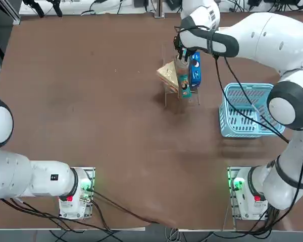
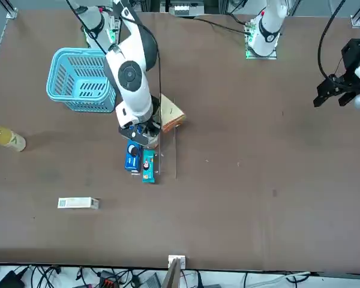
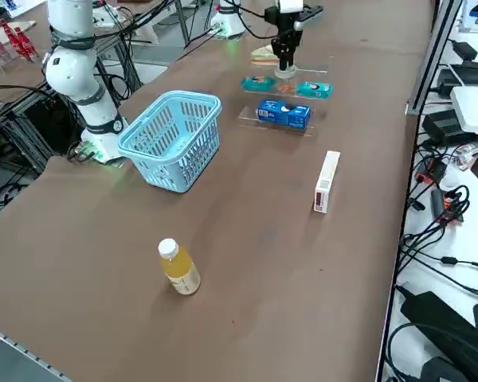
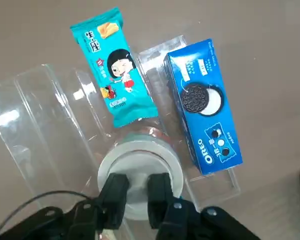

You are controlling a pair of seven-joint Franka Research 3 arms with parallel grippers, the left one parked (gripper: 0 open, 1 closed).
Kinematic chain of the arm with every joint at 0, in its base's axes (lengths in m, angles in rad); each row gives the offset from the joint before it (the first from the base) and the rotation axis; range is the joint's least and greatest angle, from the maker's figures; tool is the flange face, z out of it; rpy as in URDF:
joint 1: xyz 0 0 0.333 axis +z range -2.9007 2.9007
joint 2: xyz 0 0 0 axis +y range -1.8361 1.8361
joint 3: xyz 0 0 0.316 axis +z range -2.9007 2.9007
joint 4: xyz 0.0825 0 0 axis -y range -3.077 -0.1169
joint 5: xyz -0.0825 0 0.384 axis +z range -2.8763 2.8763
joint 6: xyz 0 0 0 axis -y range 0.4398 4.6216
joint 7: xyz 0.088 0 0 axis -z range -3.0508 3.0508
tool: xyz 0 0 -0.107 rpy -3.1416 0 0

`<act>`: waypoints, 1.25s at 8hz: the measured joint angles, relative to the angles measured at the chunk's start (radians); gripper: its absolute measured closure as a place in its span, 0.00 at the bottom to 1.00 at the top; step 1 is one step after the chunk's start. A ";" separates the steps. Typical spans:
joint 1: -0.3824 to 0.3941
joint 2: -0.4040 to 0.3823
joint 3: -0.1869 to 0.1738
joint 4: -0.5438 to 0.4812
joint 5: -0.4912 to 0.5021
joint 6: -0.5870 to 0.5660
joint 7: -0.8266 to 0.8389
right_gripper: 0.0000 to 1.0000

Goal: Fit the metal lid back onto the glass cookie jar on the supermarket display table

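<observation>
Top: my right gripper (image 1: 182,54) hangs over the jar (image 1: 181,64) on the table (image 1: 91,101), between sandwich (image 1: 167,75) and blue box (image 1: 195,69).

Wrist: fingers (image 4: 115,192) pinch the lid (image 4: 139,170) by its knob, flat on the rim; I judge it seated, ready to release.

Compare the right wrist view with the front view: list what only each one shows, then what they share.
Only the right wrist view shows the metal lid as a silvery disc, gripped by the shut right gripper over the glass cookie jar, plus the printing on the snack packs.

Only the front view shows the blue basket, a bottle of yellow drink standing on the table, and a small white box.

Both show the blue cookie box and the teal snack pack on the clear plastic stand beside the gripper.
</observation>
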 joint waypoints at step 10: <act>0.000 0.012 -0.001 0.006 0.000 -0.002 0.000 0.74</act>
